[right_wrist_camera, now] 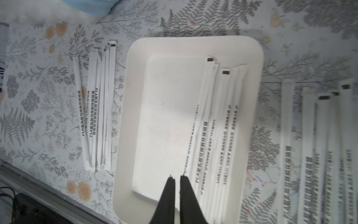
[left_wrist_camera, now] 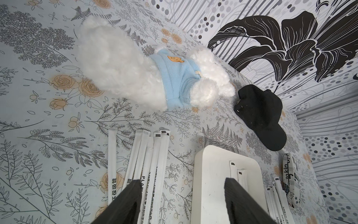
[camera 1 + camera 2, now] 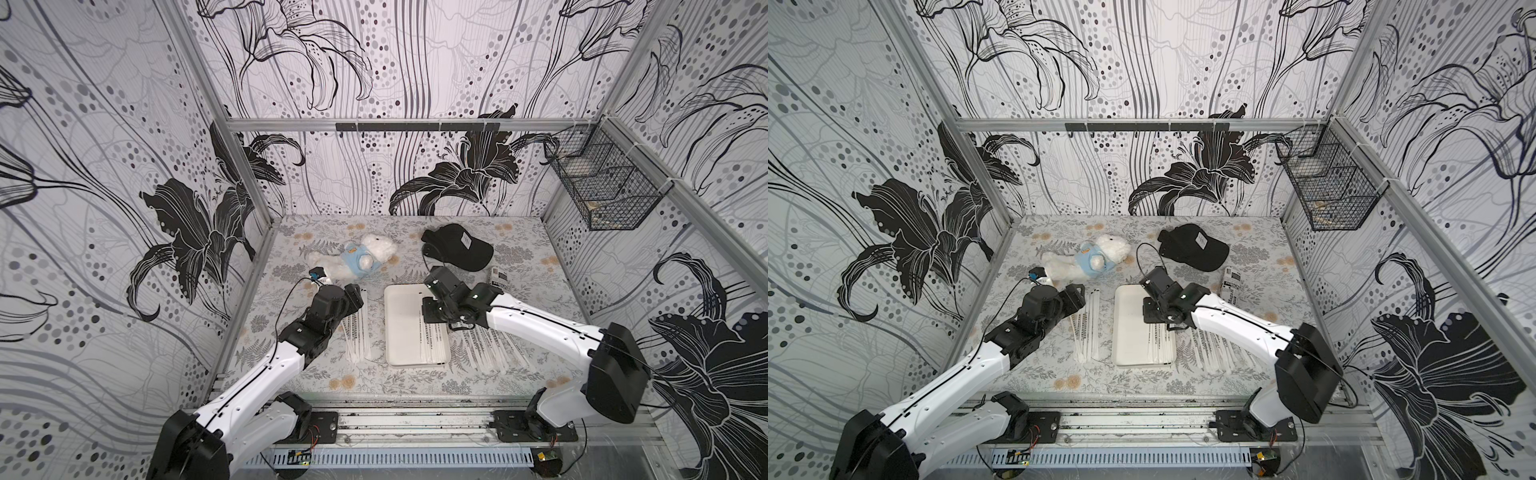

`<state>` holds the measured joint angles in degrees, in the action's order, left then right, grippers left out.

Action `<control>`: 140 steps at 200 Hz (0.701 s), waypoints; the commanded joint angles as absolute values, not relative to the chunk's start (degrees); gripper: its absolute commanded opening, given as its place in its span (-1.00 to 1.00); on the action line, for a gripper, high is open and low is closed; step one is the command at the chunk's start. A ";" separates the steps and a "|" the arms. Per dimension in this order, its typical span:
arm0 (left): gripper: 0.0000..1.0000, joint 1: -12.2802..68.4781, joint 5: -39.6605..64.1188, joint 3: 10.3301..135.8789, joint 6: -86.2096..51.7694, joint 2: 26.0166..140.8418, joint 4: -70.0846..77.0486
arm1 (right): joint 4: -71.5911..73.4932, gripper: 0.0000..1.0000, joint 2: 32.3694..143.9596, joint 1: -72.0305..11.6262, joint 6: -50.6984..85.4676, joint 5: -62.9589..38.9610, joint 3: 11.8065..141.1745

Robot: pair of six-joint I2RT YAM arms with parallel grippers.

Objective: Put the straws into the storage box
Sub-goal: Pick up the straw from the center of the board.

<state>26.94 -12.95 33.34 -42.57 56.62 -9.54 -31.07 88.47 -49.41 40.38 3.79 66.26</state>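
Note:
The white storage box (image 3: 401,328) (image 1: 166,116) lies mid-table with a few straws (image 3: 432,347) (image 1: 219,126) along its right side. More straws lie on the cloth in a left pile (image 3: 358,332) (image 2: 153,161) and a right pile (image 3: 486,349) (image 1: 319,145). My left gripper (image 3: 356,296) (image 2: 183,180) is open and empty. One finger hangs over the left pile, the other shows against the box's right part in the wrist view. My right gripper (image 3: 430,318) (image 1: 176,176) hovers over the box, shut to a thin slit. Nothing shows between its fingers.
A white plush bear in a blue top (image 3: 357,259) lies behind the left pile, close to the left gripper. A black cap (image 3: 457,247) and a printed packet (image 3: 498,276) sit behind the box. A black wire basket (image 3: 602,183) hangs on the right wall.

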 commanded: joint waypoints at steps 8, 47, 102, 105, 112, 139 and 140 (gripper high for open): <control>0.38 26.80 -9.64 31.82 -40.78 57.88 -6.26 | -34.41 -0.74 90.42 -48.97 42.85 6.51 66.33; 0.38 27.33 -10.78 35.51 -39.09 63.79 -13.65 | -38.20 -0.49 84.33 -36.67 34.07 4.17 57.07; 0.38 26.63 -11.22 36.55 -40.66 65.64 -14.65 | -35.13 -0.22 89.29 -32.30 25.85 2.78 52.82; 0.38 26.63 -11.10 36.53 -40.83 65.70 -14.61 | -34.89 -0.22 89.57 -32.14 25.60 2.73 52.87; 0.38 26.59 -10.77 36.56 -41.16 65.92 -14.34 | -34.39 -0.22 90.18 -31.86 25.12 2.56 52.91; 0.38 26.63 -9.72 35.97 -42.22 66.22 -13.58 | -33.01 -0.28 91.89 -30.85 23.46 1.89 52.40; 0.38 26.63 -9.69 35.96 -42.25 66.24 -13.56 | -32.94 -0.29 91.96 -30.80 23.42 1.87 52.35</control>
<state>26.94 -10.48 34.94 -41.10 65.91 -14.59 -34.41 90.39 -31.68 26.76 2.68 53.32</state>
